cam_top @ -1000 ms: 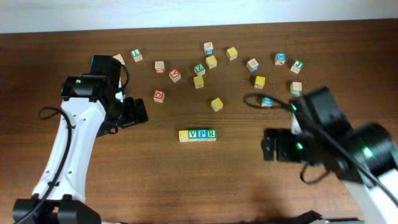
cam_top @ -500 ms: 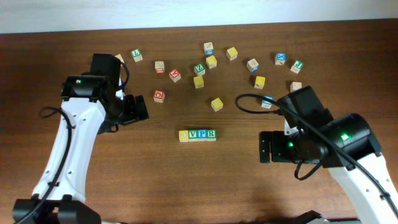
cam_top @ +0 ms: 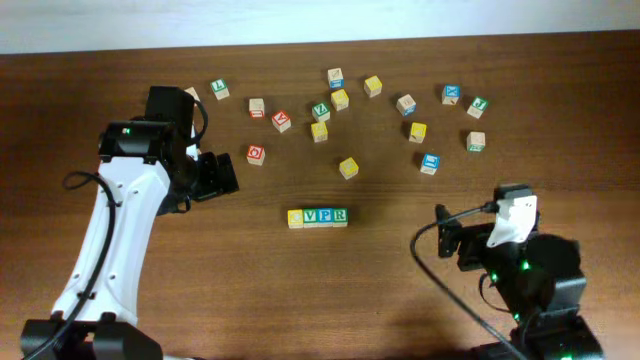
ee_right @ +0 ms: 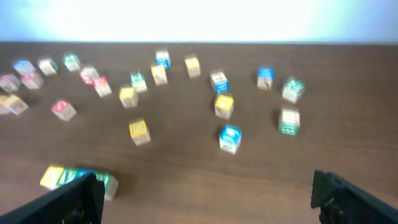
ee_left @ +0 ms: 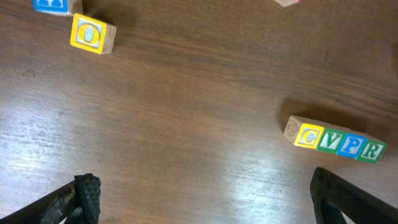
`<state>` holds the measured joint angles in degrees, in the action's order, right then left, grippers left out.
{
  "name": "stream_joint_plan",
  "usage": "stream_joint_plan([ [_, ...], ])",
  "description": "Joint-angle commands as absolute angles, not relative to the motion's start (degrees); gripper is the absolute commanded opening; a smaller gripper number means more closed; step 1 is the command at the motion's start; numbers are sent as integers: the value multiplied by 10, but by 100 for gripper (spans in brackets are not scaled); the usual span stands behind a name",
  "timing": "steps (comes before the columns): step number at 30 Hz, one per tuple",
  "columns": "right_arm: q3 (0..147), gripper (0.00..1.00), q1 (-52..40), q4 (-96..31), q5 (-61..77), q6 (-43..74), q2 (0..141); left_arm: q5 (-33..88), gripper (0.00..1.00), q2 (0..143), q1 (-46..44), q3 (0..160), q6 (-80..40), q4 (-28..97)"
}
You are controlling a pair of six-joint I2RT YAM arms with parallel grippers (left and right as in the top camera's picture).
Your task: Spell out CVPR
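Several letter blocks stand touching in a row [cam_top: 317, 216] at the table's middle, reading C, V, P, R. The row shows in the left wrist view [ee_left: 334, 142] at the right, and blurred in the right wrist view [ee_right: 73, 178] at lower left. My left gripper [cam_top: 215, 178] is open and empty, left of and above the row. My right gripper [cam_top: 450, 240] is open and empty, to the right of the row.
Loose letter blocks lie scattered across the far half of the table, among them a yellow one [cam_top: 348, 167], a red one [cam_top: 256, 154] and a blue one [cam_top: 429, 163]. A yellow O block [ee_left: 92, 35] shows in the left wrist view.
My right arm has pulled back toward the table's near right edge, away from the blocks. The left arm and the row of blocks have not moved.
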<state>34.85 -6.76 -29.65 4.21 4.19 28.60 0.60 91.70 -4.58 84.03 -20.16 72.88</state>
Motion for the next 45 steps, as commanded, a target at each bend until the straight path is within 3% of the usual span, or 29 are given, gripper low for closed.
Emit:
stream_joint_plan([
  [1, 234, 98, -63, -209, 76, 21, 197, 2, 99, 912, -44, 845, -197, 727],
  [9, 98, 98, -62, -76, 62, 17, 43, 2, 99, 912, -44, 845, -197, 728],
  [13, 3, 98, -63, 70, 47, 19, 2, 2, 99, 912, -44, 845, -197, 728],
  [20, 3, 98, -63, -43, 41, 24, 2, 2, 99, 912, -44, 845, -197, 728],
  [26, 3, 98, -60, -45, 26, 65, 2, 2, 99, 912, -44, 845, -197, 728],
  [34, 3, 98, -60, -46, 23, 2, 2, 2, 99, 912, -44, 845, -197, 728],
  [45, 3, 98, -60, -45, 25, 2, 2, 2, 99, 912, -44, 845, -197, 727],
])
